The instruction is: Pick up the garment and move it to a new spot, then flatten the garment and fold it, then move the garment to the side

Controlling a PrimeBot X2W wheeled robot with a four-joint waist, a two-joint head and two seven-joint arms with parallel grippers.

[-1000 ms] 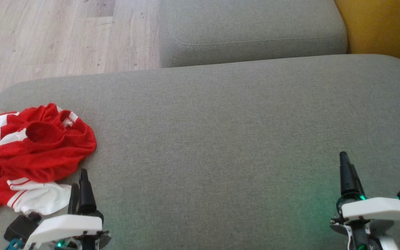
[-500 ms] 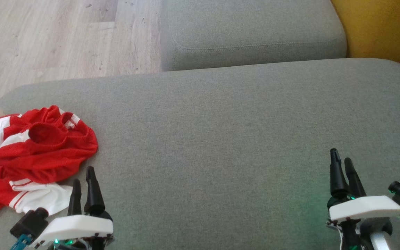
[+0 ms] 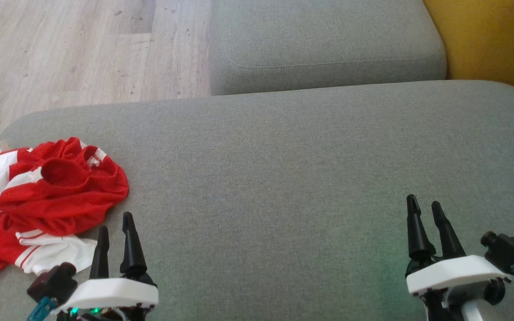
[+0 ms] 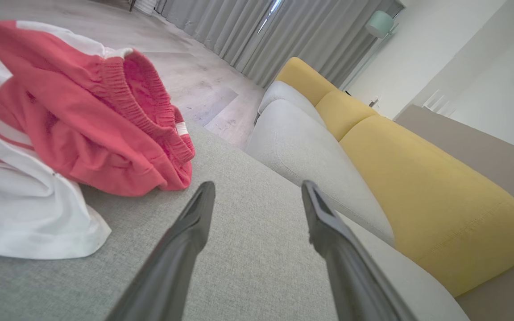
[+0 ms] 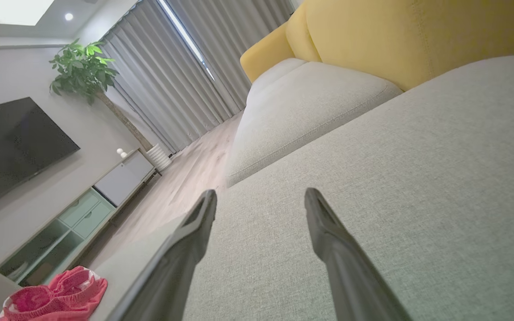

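Red/white garment (image 3: 47, 196) bunched at lower left of head view on grey cushion (image 3: 283, 178), just beside left claw (image 3: 115, 223). Right claw (image 3: 424, 201) well apart, both spread and empty. Looks light, limp, will sag: pinch the elastic waistband. Left part cut off by frame, layout unclear.

The garment (image 3: 56, 191) at nine o'clock is red with white panels and red-striped white trim, the cushion (image 3: 283, 178) grey, the backrest (image 3: 493, 40) at one o'clock mustard yellow, the floor (image 3: 60, 53) at eleven o'clock pale wood-grain, the left gripper (image 3: 115, 222) and right gripper (image 3: 424, 203) black-fingered over white.
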